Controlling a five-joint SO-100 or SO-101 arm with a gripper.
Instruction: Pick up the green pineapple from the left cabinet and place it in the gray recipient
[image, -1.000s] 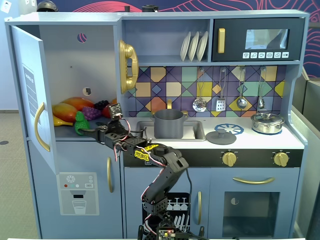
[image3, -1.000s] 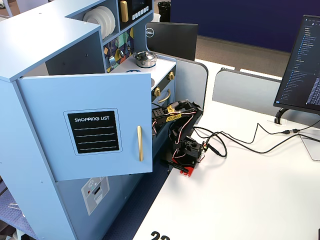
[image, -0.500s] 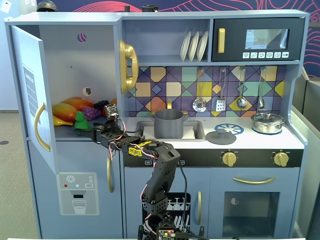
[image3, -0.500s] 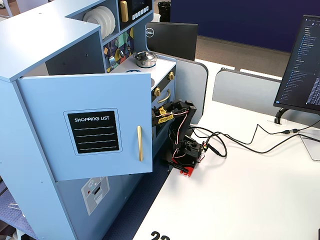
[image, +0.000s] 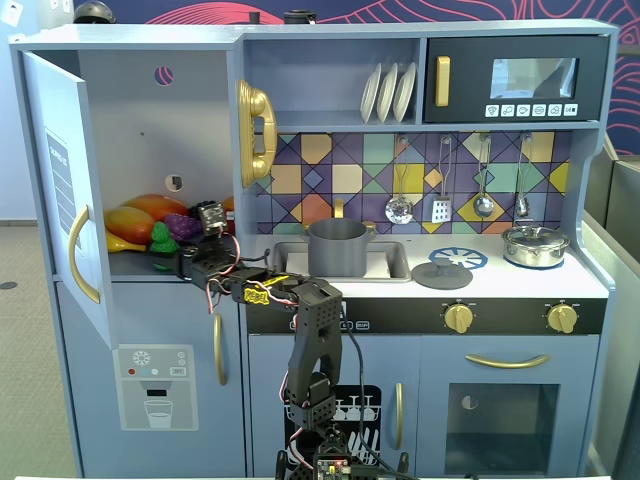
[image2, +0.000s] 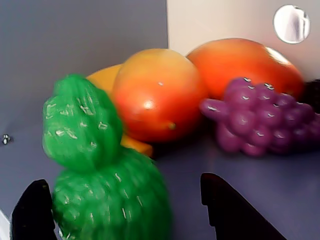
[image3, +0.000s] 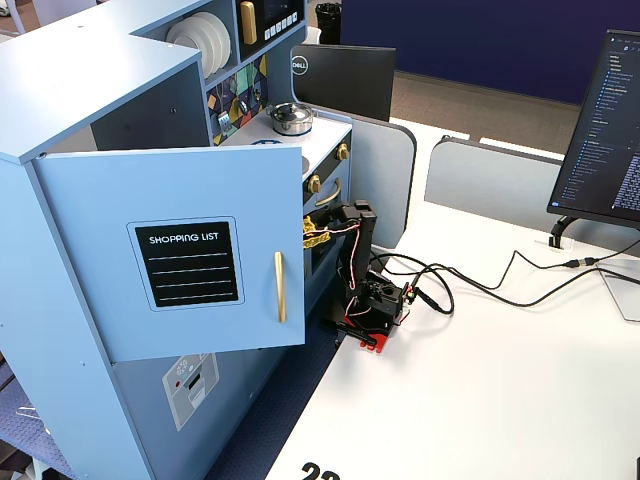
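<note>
The green pineapple (image: 161, 243) stands upright at the front of the left cabinet's (image: 150, 110) shelf. In the wrist view it (image2: 100, 170) fills the lower left. My gripper (image2: 122, 200) is open, with the pineapple between its black fingers: the left finger (image2: 35, 210) is right against the fruit, the right finger (image2: 225, 205) stands clear of it. In a fixed view the gripper (image: 178, 258) reaches into the cabinet from the right. The gray recipient (image: 337, 247) sits in the sink, empty as far as I can see. In another fixed view the open door (image3: 180, 250) hides the gripper.
Purple grapes (image2: 260, 117) and orange-yellow mangoes (image2: 155, 92) lie behind the pineapple. The cabinet door (image: 65, 190) stands open on the left. A flat gray lid (image: 442, 272) and a shiny silver lidded pot (image: 535, 245) sit on the counter, the black microwave (image: 515, 78) above.
</note>
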